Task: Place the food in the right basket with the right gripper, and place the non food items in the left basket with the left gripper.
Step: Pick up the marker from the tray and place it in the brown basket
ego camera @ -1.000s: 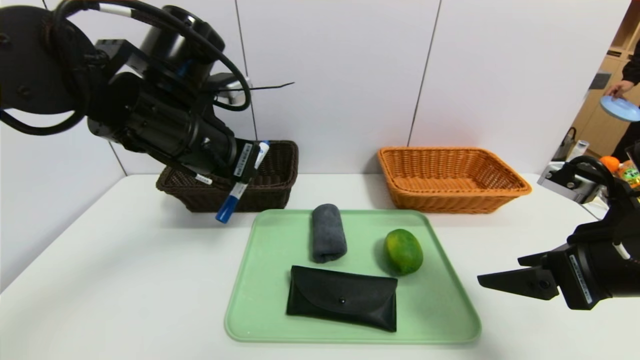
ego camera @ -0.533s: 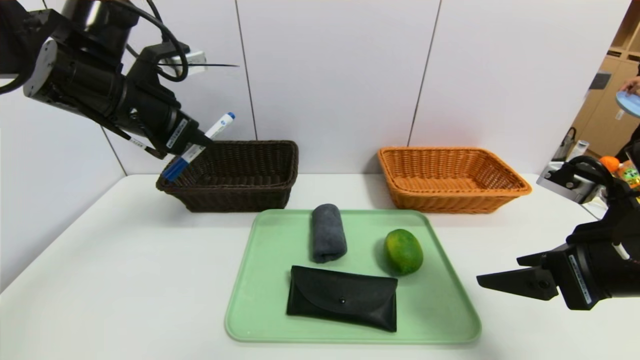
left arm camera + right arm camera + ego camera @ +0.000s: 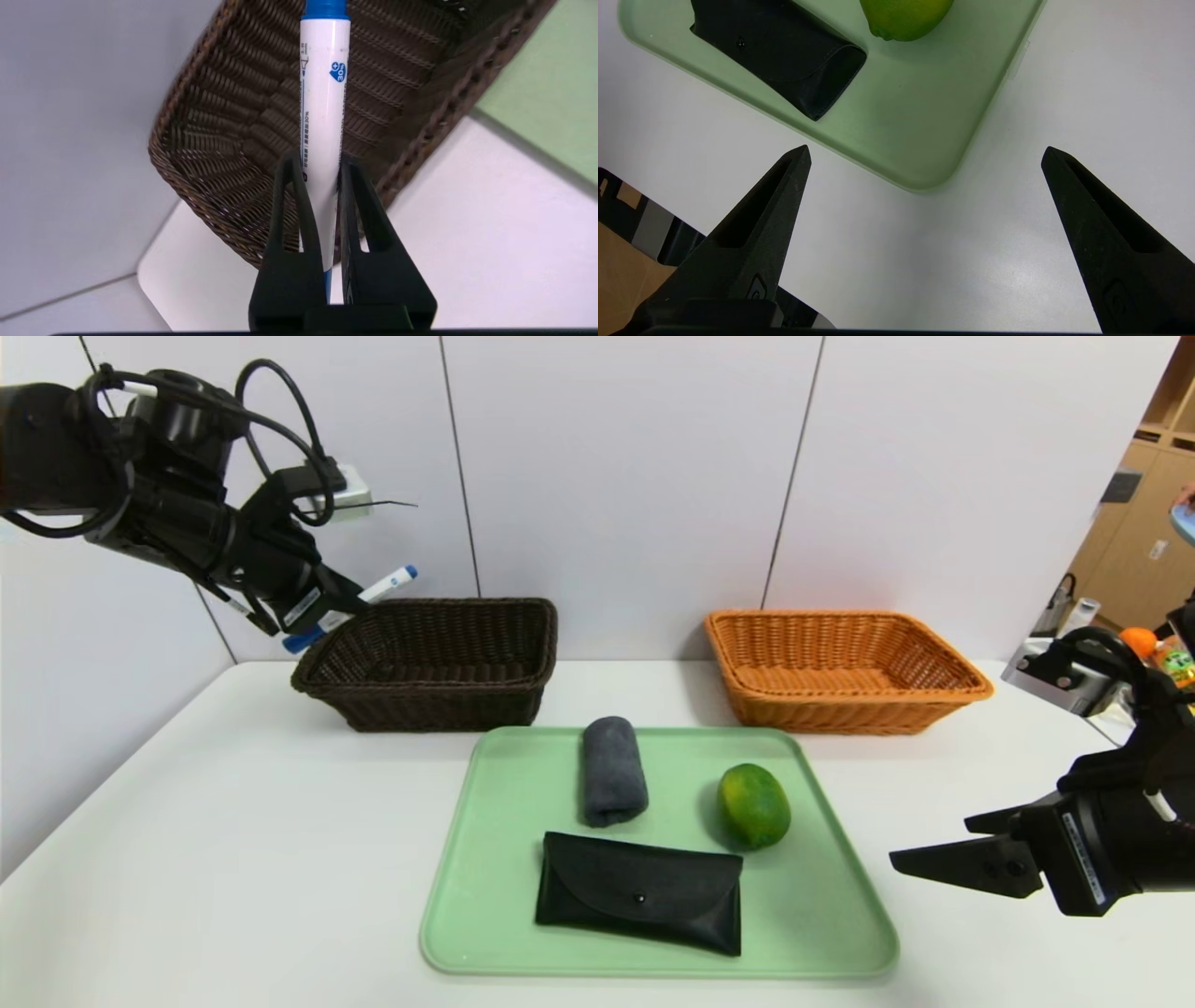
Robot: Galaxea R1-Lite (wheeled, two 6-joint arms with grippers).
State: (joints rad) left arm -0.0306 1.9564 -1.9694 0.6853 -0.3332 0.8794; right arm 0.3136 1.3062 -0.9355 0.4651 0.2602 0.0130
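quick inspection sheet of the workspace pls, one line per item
surface: white table, green tray in the middle
job's things: marker held over dark basket; towel, pouch, citrus on tray; orange basket holds nothing
clutter: nothing seen
grippers: left gripper shut on marker; right gripper jaws wide open beside tray
cables: black loops on left arm
surroundings: white wall panels, doorway far right

The left gripper (image 3: 347, 600) hangs above the left basket's (image 3: 439, 695) outer left rim, the marker (image 3: 387, 584) crosswise in it. To its right stands the right basket (image 3: 840, 709); the tray (image 3: 485, 933) lies nearer, with towel (image 3: 612, 770), pouch (image 3: 639, 891) and fruit (image 3: 752, 805) on it.
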